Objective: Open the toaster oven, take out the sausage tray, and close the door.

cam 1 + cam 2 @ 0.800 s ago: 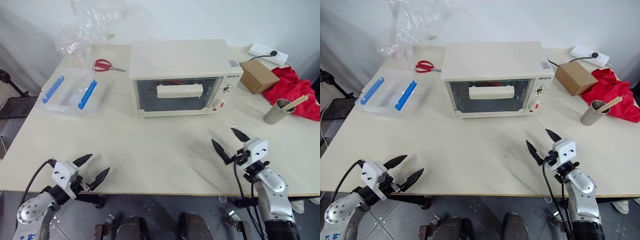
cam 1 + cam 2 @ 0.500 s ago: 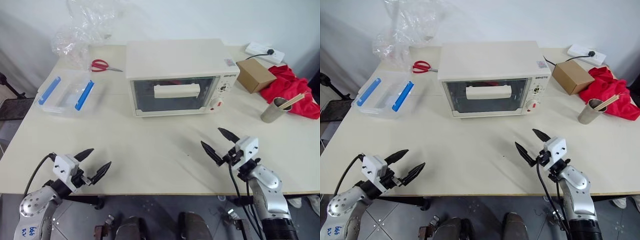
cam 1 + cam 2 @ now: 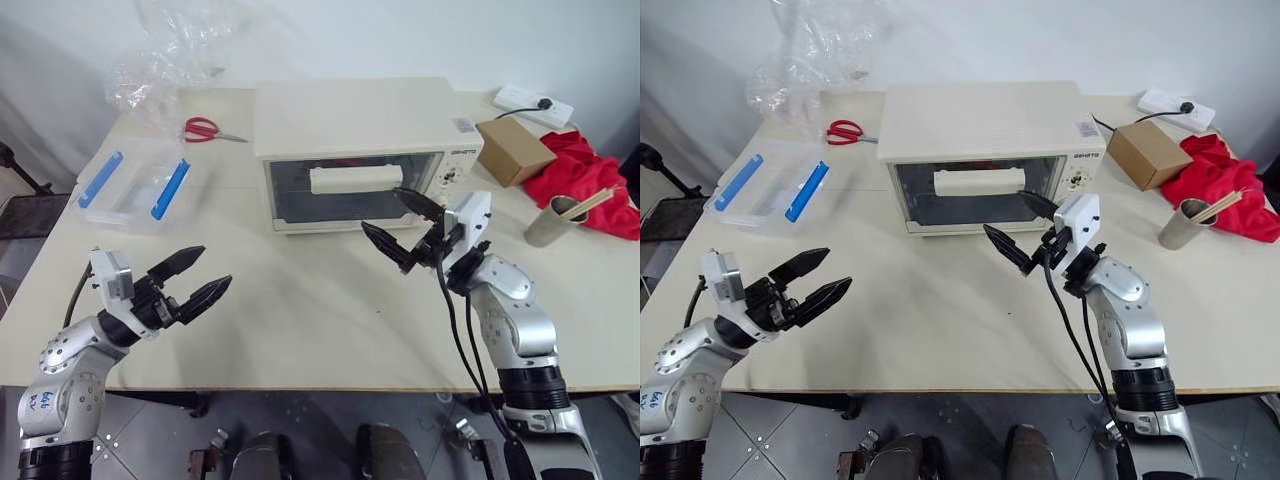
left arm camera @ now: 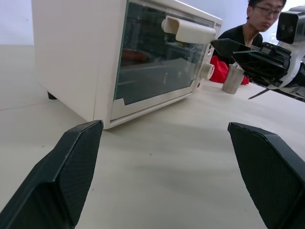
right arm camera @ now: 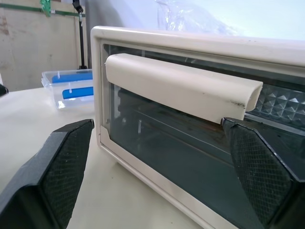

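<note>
Toaster oven [image 3: 365, 150] door [image 3: 352, 189] shut, something reddish inside. My right gripper [image 3: 398, 222] is raised before it, left gripper [image 3: 196, 279] low; both wide, empty.

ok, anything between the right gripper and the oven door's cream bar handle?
Nothing. In the right wrist view, the open right gripper faces the cream bar handle on the dark glass door across bare air.

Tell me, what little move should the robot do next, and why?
Probably nudge the right hand forward and up onto the door's bar handle. The toaster oven door is shut, and that open hand hovers just before it, holding nothing.
</note>
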`<state>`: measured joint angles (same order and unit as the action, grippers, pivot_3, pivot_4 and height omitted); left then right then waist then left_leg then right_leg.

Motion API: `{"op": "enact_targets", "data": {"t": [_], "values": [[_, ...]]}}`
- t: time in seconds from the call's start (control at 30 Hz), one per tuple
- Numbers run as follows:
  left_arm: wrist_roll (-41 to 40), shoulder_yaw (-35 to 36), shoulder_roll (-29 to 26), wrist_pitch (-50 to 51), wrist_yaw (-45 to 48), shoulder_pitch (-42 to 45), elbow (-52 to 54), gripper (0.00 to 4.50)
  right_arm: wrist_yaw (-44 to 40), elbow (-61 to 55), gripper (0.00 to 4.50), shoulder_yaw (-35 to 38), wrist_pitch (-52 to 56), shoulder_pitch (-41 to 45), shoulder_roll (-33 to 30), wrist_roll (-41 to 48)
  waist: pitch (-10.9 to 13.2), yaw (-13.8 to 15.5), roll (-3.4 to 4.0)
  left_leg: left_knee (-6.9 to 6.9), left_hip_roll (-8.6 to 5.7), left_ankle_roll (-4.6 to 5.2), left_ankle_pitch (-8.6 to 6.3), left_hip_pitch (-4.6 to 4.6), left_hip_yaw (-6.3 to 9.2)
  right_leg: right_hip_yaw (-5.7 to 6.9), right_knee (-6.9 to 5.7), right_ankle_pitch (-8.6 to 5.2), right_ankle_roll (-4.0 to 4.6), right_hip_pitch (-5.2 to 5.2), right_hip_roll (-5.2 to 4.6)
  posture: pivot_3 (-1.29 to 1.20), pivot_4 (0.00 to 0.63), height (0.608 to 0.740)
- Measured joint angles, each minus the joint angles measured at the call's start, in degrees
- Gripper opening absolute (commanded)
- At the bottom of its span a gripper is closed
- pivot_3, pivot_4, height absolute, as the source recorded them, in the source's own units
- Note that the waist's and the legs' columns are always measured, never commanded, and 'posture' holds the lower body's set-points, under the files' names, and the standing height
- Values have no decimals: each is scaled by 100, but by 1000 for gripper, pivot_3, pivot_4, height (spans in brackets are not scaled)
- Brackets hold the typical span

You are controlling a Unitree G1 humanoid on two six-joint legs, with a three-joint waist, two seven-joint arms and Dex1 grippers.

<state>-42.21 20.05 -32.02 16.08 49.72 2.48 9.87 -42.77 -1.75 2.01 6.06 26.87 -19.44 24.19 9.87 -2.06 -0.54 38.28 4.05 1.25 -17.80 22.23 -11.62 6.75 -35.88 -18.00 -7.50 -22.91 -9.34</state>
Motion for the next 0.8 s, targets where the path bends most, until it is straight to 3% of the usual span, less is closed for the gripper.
{"op": "enact_targets", "data": {"t": [0.43,0.8], "values": [[97,-49,255,-106,7,55,-12,4461,-213,10,4500,-51,400,-162,-249,-14,0,25,0,0,0,-1,0,4,1,-1,4,0,0,-1,0,0,150,740],[100,-103,308,-74,8,96,-12,4461,-102,781,4500,148,-248,385,-40,-128,0,6,0,-2,1,-1,1,5,-1,-1,2,0,0,-5,1,0,150,740]]}}
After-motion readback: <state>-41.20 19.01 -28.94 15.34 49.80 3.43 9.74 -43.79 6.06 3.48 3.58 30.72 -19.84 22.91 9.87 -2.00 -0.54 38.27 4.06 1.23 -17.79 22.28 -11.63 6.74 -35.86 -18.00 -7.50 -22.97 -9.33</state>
